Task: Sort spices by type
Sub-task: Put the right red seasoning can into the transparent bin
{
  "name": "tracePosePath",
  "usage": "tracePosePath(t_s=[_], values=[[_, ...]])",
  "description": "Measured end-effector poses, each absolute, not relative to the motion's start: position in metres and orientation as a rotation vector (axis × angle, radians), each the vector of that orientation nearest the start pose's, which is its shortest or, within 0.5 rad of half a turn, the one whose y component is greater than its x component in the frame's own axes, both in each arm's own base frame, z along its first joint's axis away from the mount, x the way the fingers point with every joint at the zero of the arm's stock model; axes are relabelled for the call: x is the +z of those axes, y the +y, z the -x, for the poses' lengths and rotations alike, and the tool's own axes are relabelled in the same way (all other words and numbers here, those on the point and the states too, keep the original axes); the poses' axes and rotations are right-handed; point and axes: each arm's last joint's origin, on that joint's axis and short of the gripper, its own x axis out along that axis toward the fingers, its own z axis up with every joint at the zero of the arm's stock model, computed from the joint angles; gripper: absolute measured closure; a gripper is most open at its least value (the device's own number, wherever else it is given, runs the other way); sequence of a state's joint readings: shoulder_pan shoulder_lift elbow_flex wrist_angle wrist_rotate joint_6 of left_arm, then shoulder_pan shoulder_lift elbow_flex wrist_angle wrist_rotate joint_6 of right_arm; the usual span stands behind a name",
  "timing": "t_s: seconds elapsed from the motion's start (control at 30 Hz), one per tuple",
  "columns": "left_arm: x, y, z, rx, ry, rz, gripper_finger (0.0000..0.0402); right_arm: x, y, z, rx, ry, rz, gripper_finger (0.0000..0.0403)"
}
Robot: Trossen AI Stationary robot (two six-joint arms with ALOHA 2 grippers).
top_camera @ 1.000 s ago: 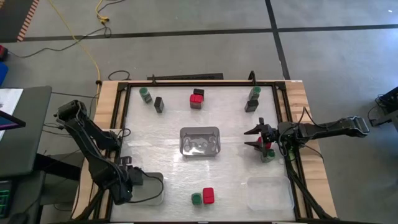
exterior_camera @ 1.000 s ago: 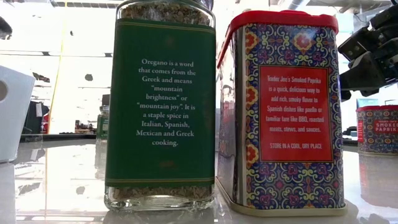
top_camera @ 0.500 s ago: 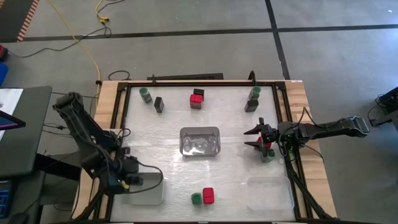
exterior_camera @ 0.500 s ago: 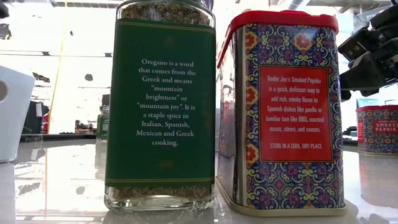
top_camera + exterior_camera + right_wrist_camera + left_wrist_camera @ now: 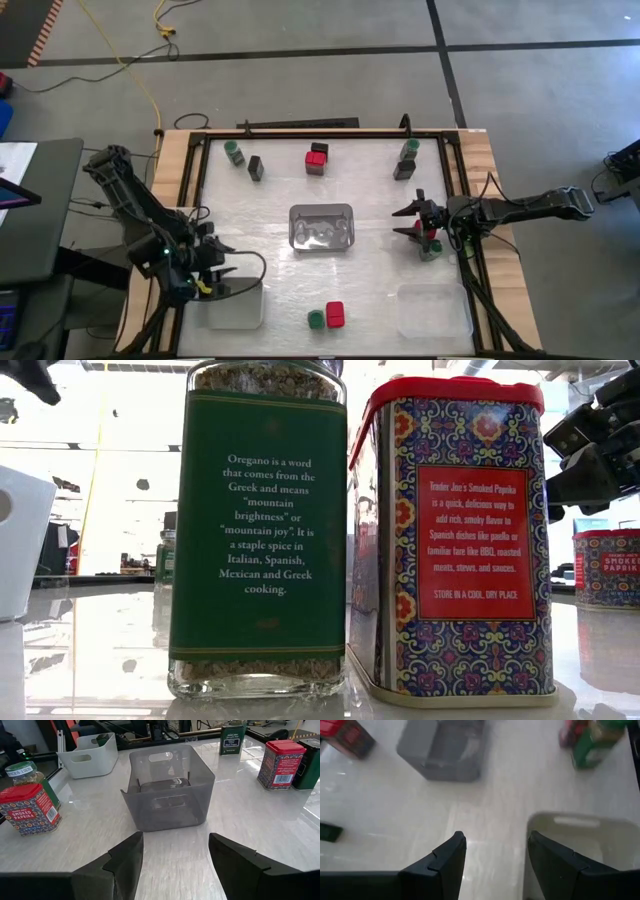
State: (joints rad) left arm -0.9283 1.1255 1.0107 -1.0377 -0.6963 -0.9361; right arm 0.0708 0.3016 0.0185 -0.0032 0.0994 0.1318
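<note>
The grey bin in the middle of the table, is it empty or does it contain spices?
Empty: the right wrist view shows only the bare floor through the grey bin's translucent walls.

Glossy tabletop [image 5: 280,835], seemingly translucent plastic bin [image 5: 167,795]

Bright overhead light; glare on tabletop [image 5: 280,820]; low-view bkgd blown out; left wrist blurry.

a grey bin [image 5: 321,228] sits mid-table, with a white bin [image 5: 235,305] toward the near left corner. an oregano jar [image 5: 316,320] and paprika tin [image 5: 335,314] stand side by side, touching, near the front edge between the corners.
</note>
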Motion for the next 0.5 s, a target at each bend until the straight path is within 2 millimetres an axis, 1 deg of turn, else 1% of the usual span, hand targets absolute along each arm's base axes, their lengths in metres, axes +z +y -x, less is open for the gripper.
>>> tracePosePath(t_s=[0.13, 0.33, 0.47, 0.5], values=[[0.293, -0.131, -0.148, 0.233, 0.752, 0.064, 0.0199, 0.144, 0.005, -0.112, -0.047, 0.283, -0.107, 0.0148], [0.297, -0.105, -0.177, 0.339, 0.703, 0.075, 0.0199, 0.144, 0.005, -0.112, -0.047, 0.283, -0.107, 0.0148], [0.299, -0.087, -0.189, 0.416, 0.691, 0.081, 0.0199, 0.144, 0.005, -0.112, -0.046, 0.283, -0.101, 0.0148], [0.299, -0.082, -0.191, 0.438, 0.692, 0.086, 0.0199, 0.144, 0.005, -0.112, -0.045, 0.283, -0.077, 0.0148]])
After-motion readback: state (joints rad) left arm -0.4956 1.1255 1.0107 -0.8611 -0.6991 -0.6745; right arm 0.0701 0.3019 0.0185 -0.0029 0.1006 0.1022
